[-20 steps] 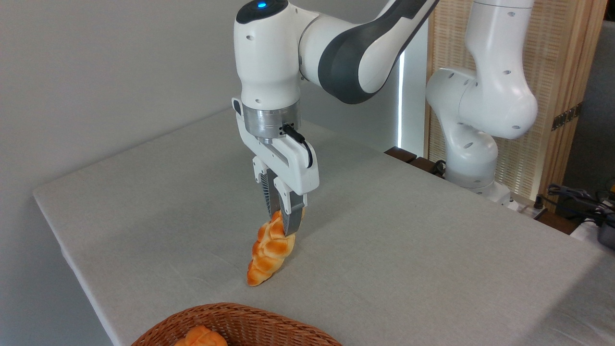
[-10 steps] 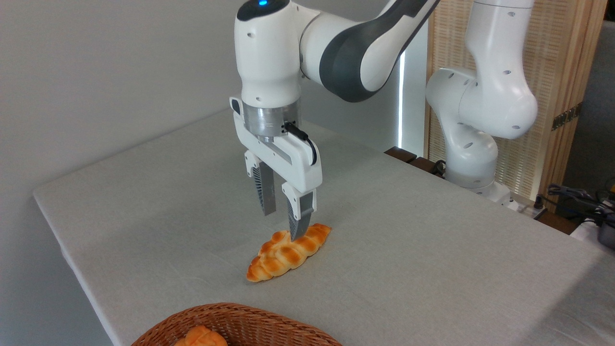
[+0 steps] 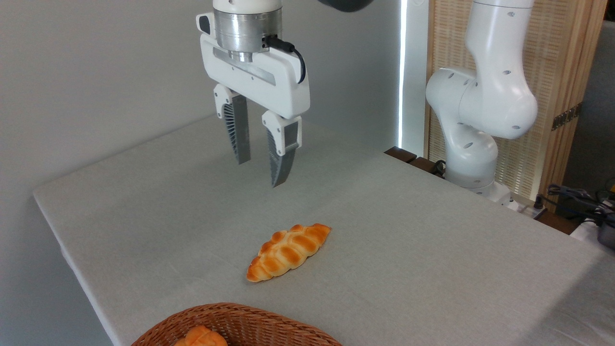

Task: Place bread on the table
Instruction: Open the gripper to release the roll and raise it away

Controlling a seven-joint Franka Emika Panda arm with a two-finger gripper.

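Note:
The bread, a glossy golden braided loaf with pointed ends, lies flat on the pale grey table, angled from lower left to upper right. My gripper hangs well above the loaf and a little to the left, open, with nothing between its ribbed fingers.
A brown wicker basket sits at the bottom edge holding a small orange bun. The arm's white base stands at the table's right rear, with cables beyond it. The table's left edge drops off near the wall.
The gripper opened and let the loaf go, which tipped from slanting to lying flat. The gripper has since risen well clear, moving up and slightly left.

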